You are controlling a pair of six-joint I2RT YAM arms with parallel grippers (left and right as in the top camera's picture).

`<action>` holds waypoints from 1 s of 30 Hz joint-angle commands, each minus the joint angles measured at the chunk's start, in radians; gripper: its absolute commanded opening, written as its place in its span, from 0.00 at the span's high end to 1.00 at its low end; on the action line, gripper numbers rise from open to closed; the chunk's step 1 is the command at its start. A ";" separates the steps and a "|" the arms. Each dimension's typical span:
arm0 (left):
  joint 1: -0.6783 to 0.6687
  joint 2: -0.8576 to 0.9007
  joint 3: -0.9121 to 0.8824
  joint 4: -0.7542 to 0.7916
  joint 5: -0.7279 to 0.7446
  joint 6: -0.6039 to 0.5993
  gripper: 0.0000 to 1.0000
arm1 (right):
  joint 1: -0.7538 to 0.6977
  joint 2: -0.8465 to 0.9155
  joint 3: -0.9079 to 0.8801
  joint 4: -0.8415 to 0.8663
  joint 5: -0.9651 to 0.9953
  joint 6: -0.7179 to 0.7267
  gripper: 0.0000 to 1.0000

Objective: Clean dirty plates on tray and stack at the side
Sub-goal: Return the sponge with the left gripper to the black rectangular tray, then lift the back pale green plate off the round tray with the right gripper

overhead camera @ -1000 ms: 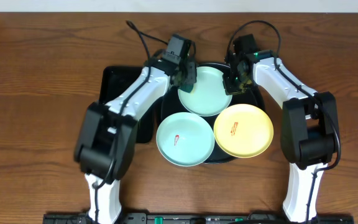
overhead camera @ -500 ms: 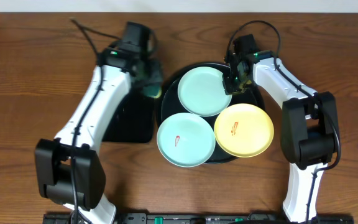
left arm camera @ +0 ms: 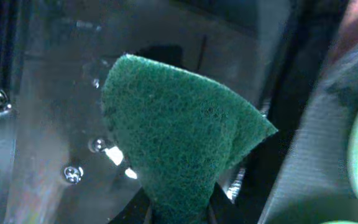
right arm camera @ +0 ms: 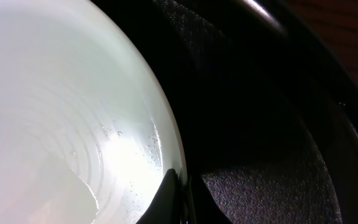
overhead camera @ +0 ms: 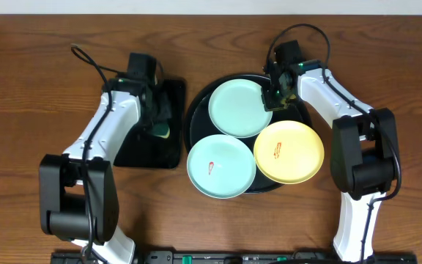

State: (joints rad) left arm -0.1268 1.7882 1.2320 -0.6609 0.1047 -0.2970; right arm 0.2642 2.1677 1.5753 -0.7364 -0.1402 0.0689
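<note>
Left gripper (overhead camera: 157,122) pinches a green sponge (left arm camera: 179,140) left of the round tray (overhead camera: 191,126); right gripper (overhead camera: 276,94) clamps the smear-free rear mint plate (overhead camera: 239,108) by its rim. Next, probably: lift it aside.

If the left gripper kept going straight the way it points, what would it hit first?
The green sponge held by the left gripper leads, so it would probably meet the wet floor of the rectangular black tray; depth is unclear.
</note>
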 commanded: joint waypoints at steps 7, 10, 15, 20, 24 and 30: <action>0.004 0.008 -0.068 0.065 -0.040 0.017 0.85 | 0.011 -0.030 -0.024 0.005 0.028 0.028 0.99; 0.004 0.008 -0.068 0.064 -0.042 0.017 0.83 | 0.012 -0.084 -0.024 0.011 0.043 0.027 0.99; 0.004 0.008 -0.068 0.064 -0.041 0.016 0.60 | 0.016 -0.176 -0.024 0.008 0.127 0.015 0.99; 0.004 0.008 -0.068 0.064 -0.041 0.016 0.41 | 0.039 -0.254 -0.024 0.000 0.271 -0.008 0.99; 0.004 0.006 -0.068 0.064 -0.041 0.016 0.33 | 0.071 -0.317 -0.024 0.003 0.372 -0.042 0.99; 0.004 -0.022 -0.068 0.043 -0.041 0.016 0.25 | 0.143 -0.393 -0.024 -0.005 0.544 -0.117 0.99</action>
State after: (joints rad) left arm -0.1268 1.7885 1.1671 -0.6067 0.0746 -0.2867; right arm 0.3695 1.8191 1.5528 -0.7429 0.2588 0.0082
